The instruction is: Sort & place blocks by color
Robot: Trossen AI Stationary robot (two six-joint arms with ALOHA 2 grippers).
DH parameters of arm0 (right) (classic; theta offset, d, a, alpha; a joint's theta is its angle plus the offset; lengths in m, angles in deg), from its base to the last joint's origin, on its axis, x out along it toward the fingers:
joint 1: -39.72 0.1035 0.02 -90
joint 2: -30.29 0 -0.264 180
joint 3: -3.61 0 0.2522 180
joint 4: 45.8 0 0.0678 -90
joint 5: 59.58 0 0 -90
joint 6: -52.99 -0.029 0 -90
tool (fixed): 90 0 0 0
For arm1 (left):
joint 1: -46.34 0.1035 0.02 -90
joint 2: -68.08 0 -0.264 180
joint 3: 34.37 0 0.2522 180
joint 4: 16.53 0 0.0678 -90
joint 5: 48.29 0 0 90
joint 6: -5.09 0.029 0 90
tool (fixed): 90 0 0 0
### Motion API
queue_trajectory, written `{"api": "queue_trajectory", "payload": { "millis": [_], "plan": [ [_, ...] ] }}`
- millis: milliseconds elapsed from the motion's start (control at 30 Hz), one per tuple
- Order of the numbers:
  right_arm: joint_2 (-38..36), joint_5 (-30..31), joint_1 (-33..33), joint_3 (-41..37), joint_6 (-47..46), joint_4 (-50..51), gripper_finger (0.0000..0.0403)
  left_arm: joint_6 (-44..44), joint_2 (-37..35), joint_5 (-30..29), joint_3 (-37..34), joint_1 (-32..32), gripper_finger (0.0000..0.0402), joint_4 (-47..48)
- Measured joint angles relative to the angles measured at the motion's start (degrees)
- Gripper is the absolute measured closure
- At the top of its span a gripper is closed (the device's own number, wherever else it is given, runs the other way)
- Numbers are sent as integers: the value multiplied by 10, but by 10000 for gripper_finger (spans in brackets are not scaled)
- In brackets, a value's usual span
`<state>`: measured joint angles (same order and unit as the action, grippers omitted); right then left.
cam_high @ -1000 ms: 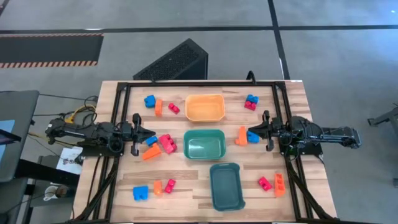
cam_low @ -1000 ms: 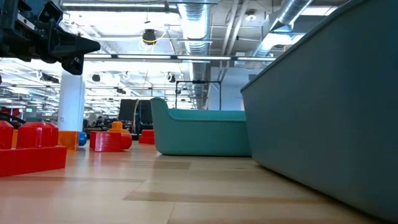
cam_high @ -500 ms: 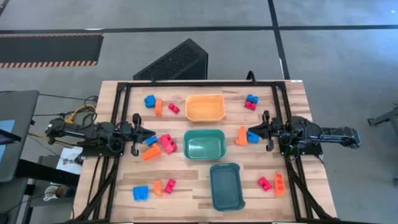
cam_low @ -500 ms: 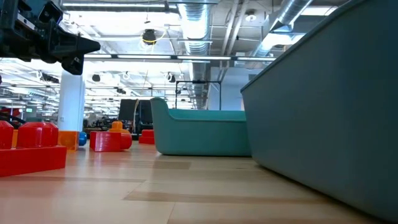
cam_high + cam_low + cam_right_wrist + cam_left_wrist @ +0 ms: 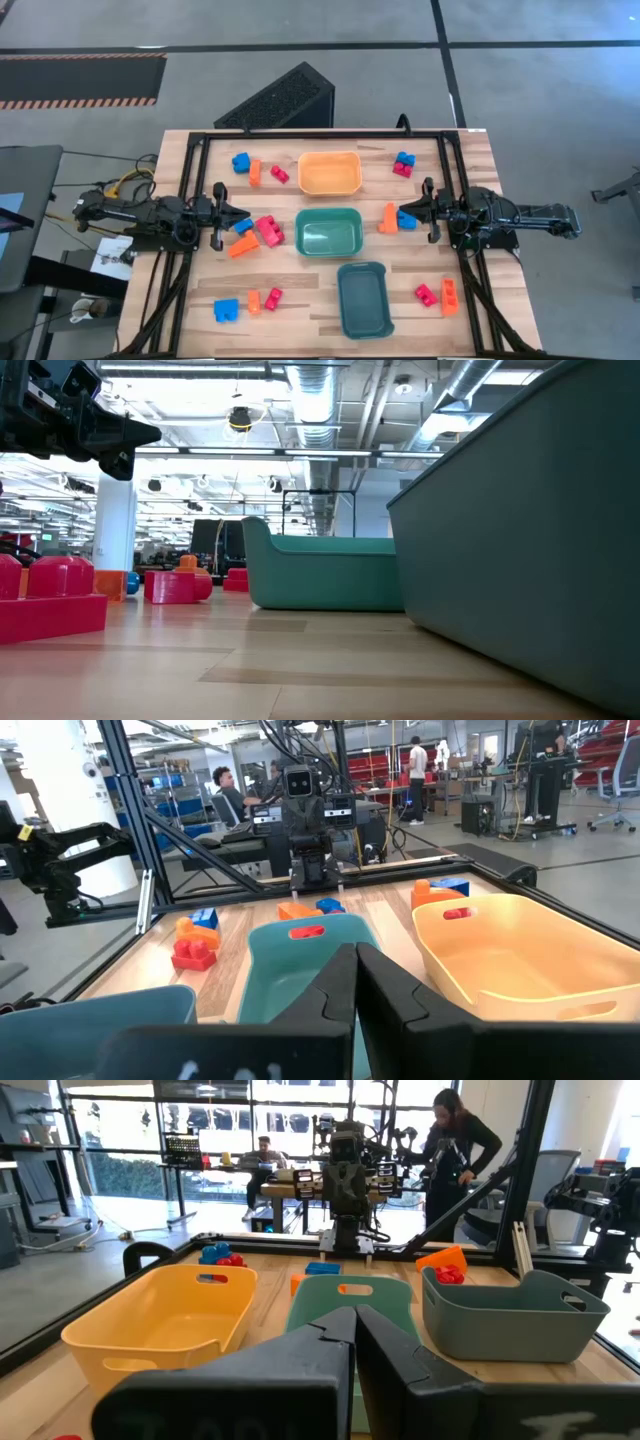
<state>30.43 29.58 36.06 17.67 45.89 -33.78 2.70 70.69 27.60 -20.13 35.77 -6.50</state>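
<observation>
Blocks point(image 5: 268, 230) lie scattered round trays point(image 5: 329, 172); both arms' fingers closed.

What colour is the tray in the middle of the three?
Green: the middle tray sits between the orange and the darker teal one, clearest in the high view.

On the wooden desk point(image 5: 320, 305) an orange tray point(image 5: 329, 172), a green tray point(image 5: 328, 232) and a teal tray point(image 5: 364, 299) sit in a staggered row. Beyond it stands a person point(image 5: 455, 1150), possibly bending forward.
</observation>
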Motion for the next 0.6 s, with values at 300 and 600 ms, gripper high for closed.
{"api": "queue_trajectory", "payload": {
  "millis": [300, 600],
  "plan": [
    [0, 0, 0, 0, 0, 0, 369, 0, 0, 0, 0, 0, 401, 0],
    [0, 6, -2, 2, 14, -13, 369, 0, 0, 0, 0, 0, 401, 0]
  ]
}}
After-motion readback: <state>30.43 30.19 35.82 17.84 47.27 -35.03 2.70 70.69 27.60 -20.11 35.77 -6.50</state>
